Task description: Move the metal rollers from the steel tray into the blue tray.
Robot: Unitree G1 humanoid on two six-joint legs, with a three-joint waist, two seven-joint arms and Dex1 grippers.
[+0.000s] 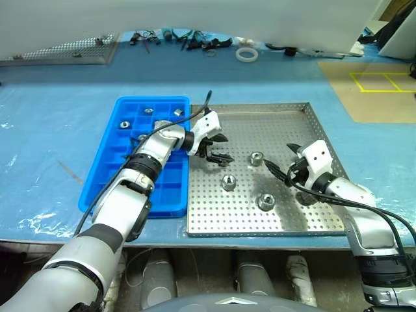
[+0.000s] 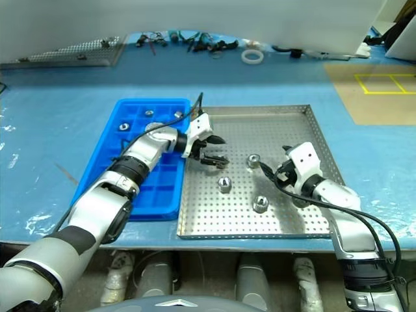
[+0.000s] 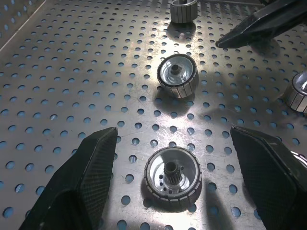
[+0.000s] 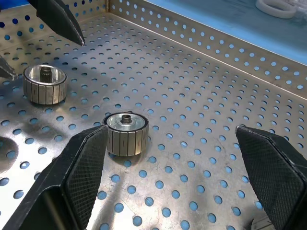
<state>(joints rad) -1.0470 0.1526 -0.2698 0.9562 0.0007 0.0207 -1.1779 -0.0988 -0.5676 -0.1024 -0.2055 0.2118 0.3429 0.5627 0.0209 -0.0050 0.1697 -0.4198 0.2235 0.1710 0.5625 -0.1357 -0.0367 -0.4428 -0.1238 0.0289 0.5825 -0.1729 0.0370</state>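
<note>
I've got L gripper over the steel tray, left side, jaws apart, nothing held, a roller on the floor between its fingers. R gripper at right, jaws wide, empty. Three rollers loose mid-tray; a few in the blue tray, far end.

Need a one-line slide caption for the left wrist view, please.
Open left tool straddling a metal roller on the steel tray, three more rollers beyond.
</note>
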